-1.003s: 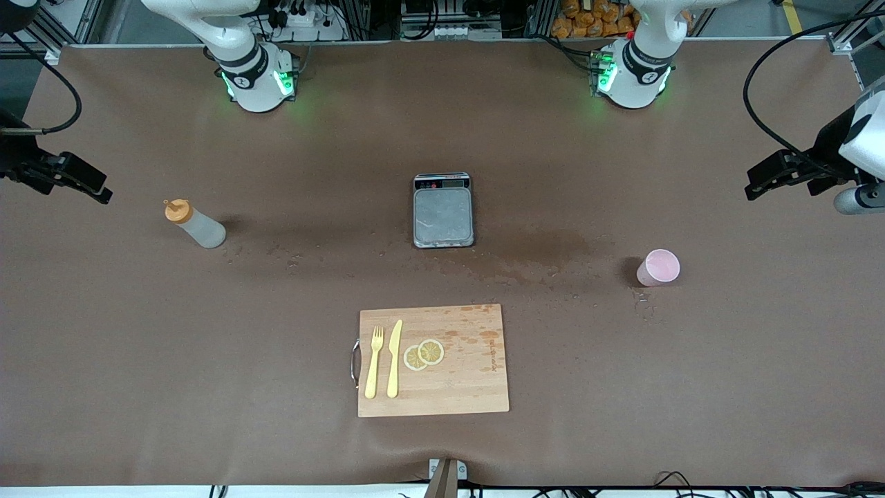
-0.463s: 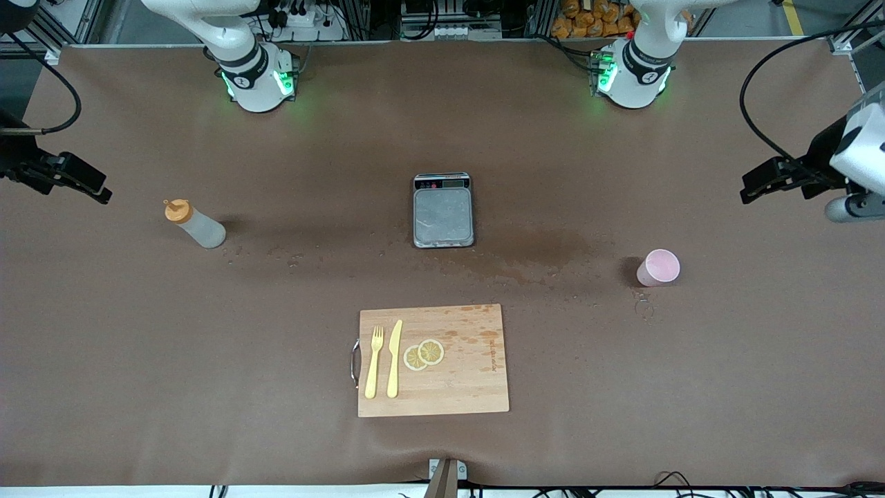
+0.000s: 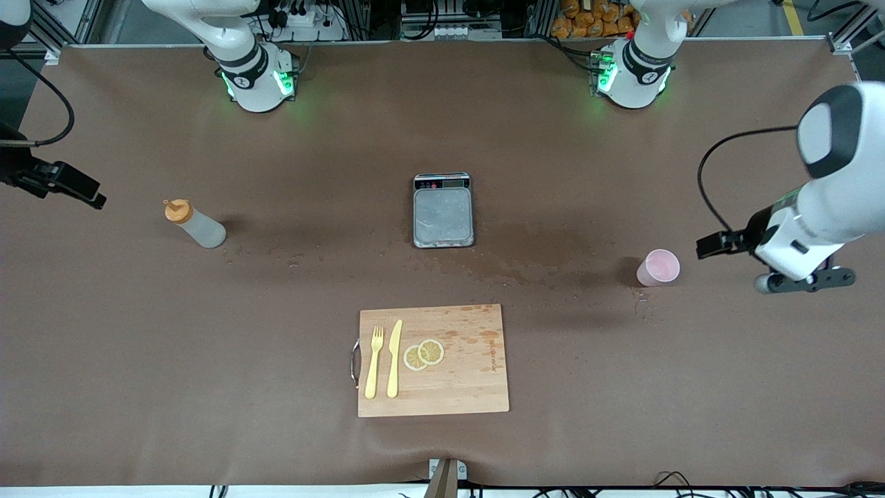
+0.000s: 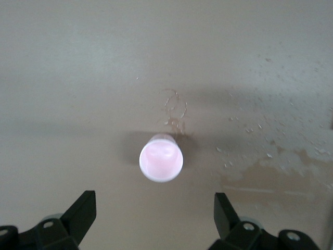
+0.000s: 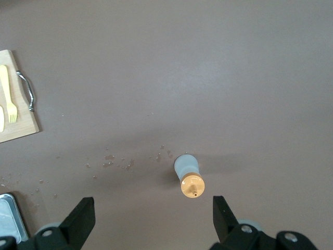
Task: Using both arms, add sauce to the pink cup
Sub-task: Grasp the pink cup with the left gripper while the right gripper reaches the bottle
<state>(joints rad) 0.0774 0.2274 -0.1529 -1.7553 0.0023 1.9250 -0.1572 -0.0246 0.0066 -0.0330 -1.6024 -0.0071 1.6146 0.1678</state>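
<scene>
Nothing grasped, nothing poured. Sauce bottle [image 3: 196, 223] stands at the scale's [image 3: 443, 210] nine o'clock, pink cup [image 3: 658, 268] (empty) at four. Left gripper [image 4: 155, 211] and right gripper [image 5: 154, 212] hover, fingers apart.

Nothing here I can actually read. There's a line of printing running along one edge of the wooden cutting board [image 3: 433, 360], but it's too small to make out. The scale [image 3: 443, 209] has a display strip and buttons at its top, and no digits show that I can tell.
</scene>
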